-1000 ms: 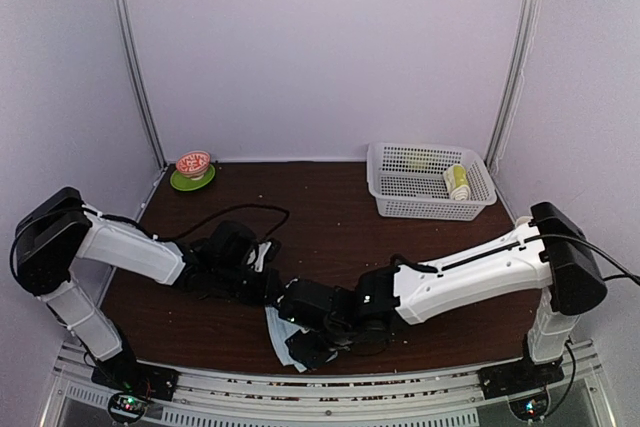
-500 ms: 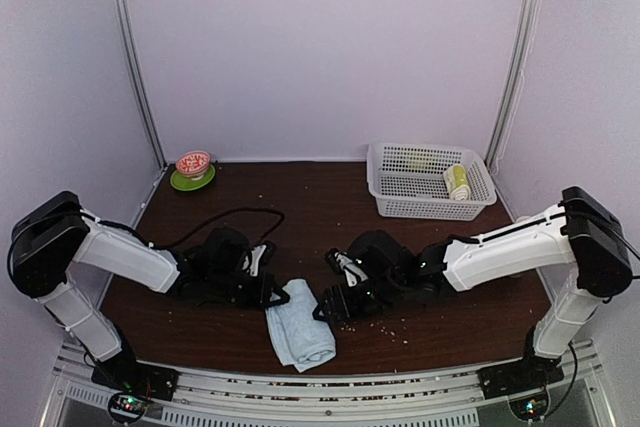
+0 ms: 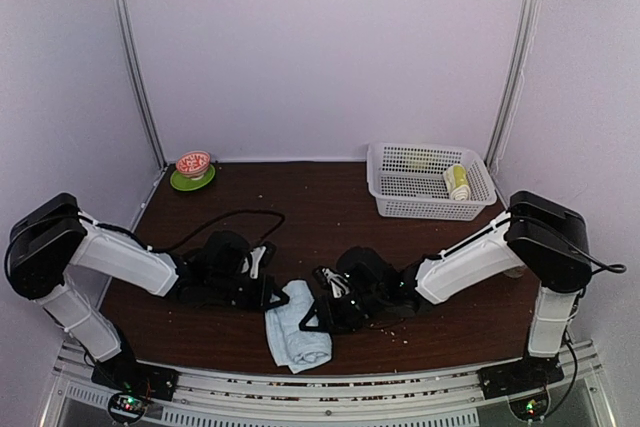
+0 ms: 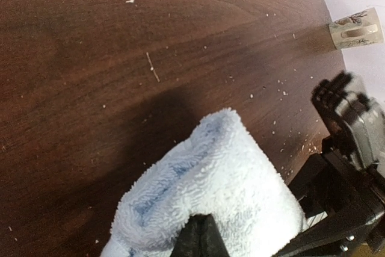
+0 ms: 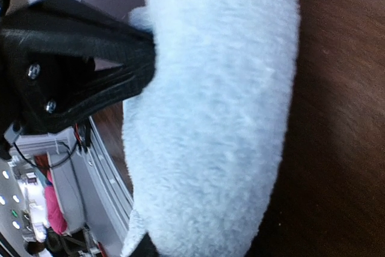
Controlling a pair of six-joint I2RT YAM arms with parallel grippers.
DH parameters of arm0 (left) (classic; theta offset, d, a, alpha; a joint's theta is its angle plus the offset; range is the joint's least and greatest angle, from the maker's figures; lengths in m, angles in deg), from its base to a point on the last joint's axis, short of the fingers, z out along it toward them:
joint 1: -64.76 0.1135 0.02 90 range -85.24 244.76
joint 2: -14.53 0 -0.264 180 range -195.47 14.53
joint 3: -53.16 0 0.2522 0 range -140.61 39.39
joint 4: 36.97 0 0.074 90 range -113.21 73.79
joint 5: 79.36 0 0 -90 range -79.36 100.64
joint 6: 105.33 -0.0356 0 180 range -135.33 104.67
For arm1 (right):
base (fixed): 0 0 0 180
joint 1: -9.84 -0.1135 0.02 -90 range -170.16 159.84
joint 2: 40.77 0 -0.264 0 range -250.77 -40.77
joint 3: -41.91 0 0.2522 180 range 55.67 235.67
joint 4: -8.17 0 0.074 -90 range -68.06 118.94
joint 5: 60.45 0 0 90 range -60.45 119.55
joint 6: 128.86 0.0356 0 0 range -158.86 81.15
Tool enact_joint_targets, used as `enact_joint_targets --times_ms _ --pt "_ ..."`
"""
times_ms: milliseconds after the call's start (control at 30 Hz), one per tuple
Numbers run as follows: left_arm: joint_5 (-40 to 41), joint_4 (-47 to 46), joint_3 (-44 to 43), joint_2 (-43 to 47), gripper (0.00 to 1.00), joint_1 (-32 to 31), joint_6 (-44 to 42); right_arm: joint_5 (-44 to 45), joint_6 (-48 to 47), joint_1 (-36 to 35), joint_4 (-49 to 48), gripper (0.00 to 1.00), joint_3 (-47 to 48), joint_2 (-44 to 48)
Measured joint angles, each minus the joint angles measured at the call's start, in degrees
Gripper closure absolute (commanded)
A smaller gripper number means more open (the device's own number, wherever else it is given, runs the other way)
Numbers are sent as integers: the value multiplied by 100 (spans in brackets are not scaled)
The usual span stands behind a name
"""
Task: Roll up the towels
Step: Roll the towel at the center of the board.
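Note:
The pale-blue towel (image 3: 297, 335) lies bunched in a loose roll near the table's front edge, in the lower middle of the left wrist view (image 4: 210, 191) and filling much of the right wrist view (image 5: 222, 118). My left gripper (image 3: 278, 296) is shut, its closed tips (image 4: 201, 236) pressed into the towel's far-left end. My right gripper (image 3: 318, 315) sits low against the towel's right side. It is partly open; whether it is closing is unclear. A small pale cylinder, likely a cup, lies on its side in the white basket (image 3: 400, 205).
A green saucer with a red-and-white bowl (image 3: 193, 169) stands at the back left. A black cable (image 3: 240, 212) loops behind the left arm. Crumbs dot the wood around the grippers. The metal rail (image 3: 320, 387) runs along the front edge.
The right arm lifted off the pale-blue towel and swung right, then came back left to its right side. The towel is now uncovered. The left gripper stayed put.

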Motion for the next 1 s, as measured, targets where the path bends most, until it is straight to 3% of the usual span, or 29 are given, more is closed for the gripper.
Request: enact_joint_targets --times_ms 67,200,567,733,1000 --pt "42 35 24 57 100 -17 0 28 -72 0 245 94 122 9" --pt "111 315 55 256 100 -35 -20 391 -540 -15 1331 100 595 98" --pt "332 1344 50 560 100 -48 -85 2940 -2022 -116 5519 100 1906 520" --pt "297 1508 -393 525 100 -48 -109 3676 -2140 -415 6247 100 2225 361" --pt "24 1416 -1663 -109 100 -74 -160 4061 -2118 -603 6330 100 2356 122"
